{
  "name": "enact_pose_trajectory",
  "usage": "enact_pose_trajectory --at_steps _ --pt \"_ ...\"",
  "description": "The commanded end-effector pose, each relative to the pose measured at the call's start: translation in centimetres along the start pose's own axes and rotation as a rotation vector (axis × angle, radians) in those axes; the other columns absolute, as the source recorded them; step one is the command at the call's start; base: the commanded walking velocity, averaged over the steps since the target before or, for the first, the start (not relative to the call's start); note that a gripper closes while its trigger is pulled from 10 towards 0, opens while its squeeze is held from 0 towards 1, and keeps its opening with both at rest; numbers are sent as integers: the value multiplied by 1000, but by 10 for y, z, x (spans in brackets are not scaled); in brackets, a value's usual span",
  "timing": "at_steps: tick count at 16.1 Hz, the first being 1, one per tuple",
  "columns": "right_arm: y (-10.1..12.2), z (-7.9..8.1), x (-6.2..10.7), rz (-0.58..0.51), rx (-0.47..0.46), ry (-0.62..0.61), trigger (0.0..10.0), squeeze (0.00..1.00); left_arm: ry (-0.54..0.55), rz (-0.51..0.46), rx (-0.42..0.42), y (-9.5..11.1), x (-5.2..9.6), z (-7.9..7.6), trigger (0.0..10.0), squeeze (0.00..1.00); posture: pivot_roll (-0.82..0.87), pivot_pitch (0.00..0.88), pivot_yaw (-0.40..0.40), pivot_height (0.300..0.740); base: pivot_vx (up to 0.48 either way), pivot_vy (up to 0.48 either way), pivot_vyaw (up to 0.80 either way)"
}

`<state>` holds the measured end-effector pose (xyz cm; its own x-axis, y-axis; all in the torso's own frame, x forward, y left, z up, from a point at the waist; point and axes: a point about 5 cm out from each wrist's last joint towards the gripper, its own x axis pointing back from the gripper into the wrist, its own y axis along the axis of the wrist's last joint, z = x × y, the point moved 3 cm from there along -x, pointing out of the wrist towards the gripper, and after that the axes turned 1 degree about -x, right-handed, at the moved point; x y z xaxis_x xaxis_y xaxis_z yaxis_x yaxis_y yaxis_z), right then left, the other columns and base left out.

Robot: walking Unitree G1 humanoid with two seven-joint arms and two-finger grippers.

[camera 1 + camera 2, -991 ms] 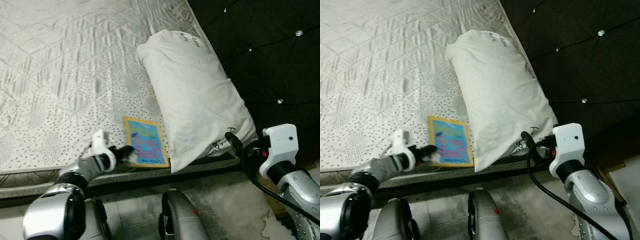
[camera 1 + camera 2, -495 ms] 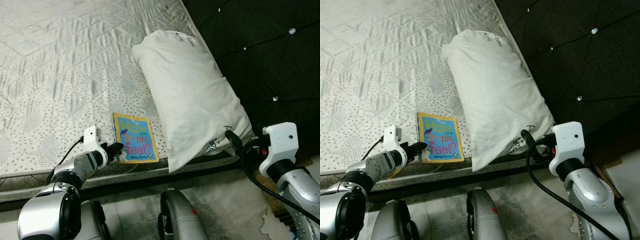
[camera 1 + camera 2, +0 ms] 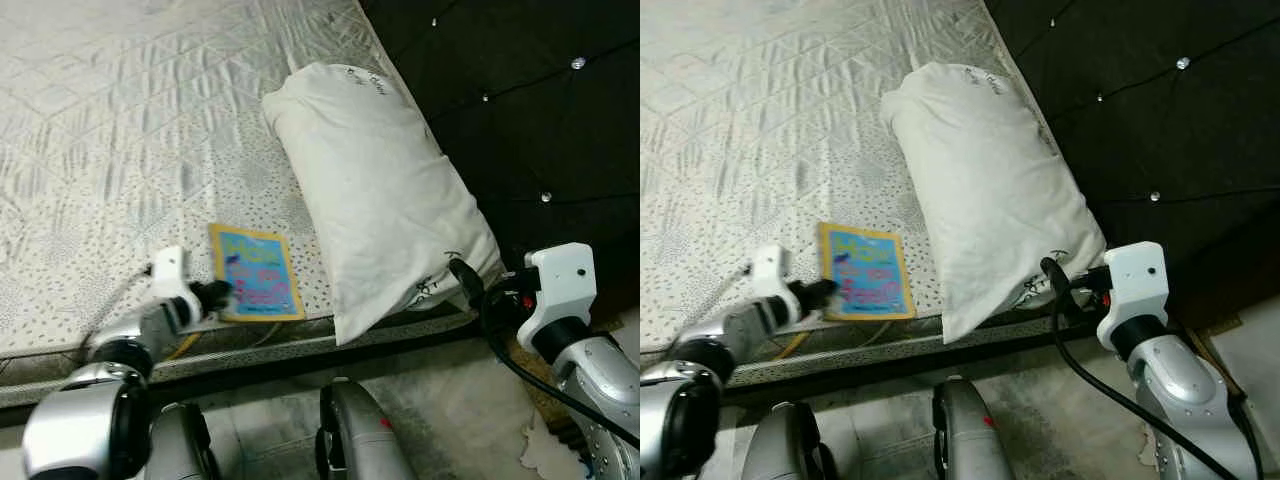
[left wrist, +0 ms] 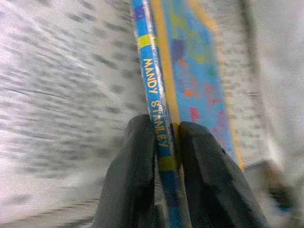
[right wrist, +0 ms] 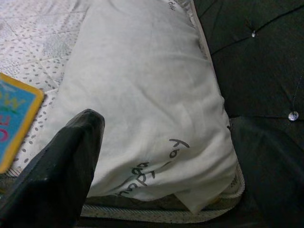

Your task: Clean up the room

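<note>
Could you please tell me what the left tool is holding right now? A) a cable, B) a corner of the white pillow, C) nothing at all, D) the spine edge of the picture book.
D: in the left wrist view the left tool has both black fingers pressed on the spine of the picture book, lying on the mattress beside the pillow.

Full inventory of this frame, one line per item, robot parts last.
mattress: 1, white quilted, spans the bed.
pillow: 1, white with handwriting, on the mattress along the headboard.
book: 1, blue cover with yellow border, near the mattress's front edge, beside the pillow.
headboard: 1, black tufted with studs, robot's right.
floor: grey, below the bed edge.
left gripper: 1, black fingers shut on the book's spine.
right gripper: 1, black, at the pillow's near corner.
</note>
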<state>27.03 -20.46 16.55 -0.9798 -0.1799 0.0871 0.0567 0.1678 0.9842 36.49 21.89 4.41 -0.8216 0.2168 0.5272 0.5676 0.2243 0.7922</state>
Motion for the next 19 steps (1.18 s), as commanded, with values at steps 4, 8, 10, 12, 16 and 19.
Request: enact_pose_trajectory --at_steps 4,8,10,12,16,19 --pt "-3 -3 2 12 1 -17 10000 0 139 10 -58 -6 5 20 10000 1000 -421 220 -151 629 0 0 0" --pt "-4 0 -4 1 -12 -18 10000 0 200 -4 -81 -7 10 32 10000 1000 -392 206 -134 629 0 0 0" --pt "-4 5 -7 -10 -29 -13 10000 0 219 -11 -97 -8 12 36 10000 1000 -374 196 -124 629 0 0 0" --pt "-5 12 -15 -30 -61 -14 10000 0 205 -45 -88 -8 14 38 10000 1000 -326 174 -97 629 0 0 0" --pt "-8 21 -26 -53 -97 -13 10000 0 139 -105 -117 -20 14 23 10000 1000 -262 153 -67 629 0 0 0" --pt "-9 23 -32 -68 -111 -19 10000 0 53 -106 -126 -47 24 -6 10000 1000 -234 145 -49 629 0 0 0"
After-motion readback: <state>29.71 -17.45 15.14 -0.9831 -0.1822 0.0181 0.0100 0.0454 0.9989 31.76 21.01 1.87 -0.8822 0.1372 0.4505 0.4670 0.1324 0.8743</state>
